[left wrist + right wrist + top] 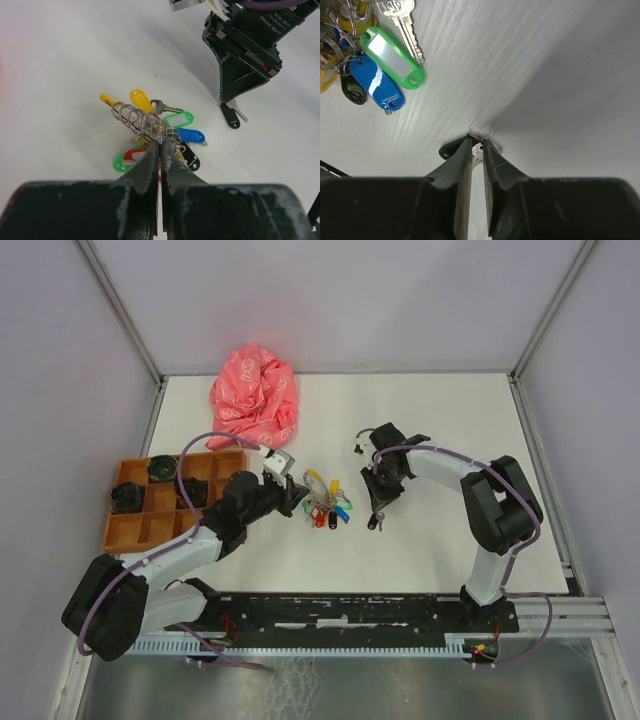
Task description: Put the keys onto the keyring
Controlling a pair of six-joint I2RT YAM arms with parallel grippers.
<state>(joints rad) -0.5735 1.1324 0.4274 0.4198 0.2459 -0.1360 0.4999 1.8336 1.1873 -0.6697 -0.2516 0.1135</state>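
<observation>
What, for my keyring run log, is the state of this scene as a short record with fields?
left tool: shut, pinching a wire loop of the keyring
right tool: jaws narrow, straddling the black-headed key; firm grip not confirmable
black-headed key: lying on the table, apart from the keyring
keyring load: coloured tags bunched on the loops
elsewhere: orange tray far left, pink cloth at the back
</observation>
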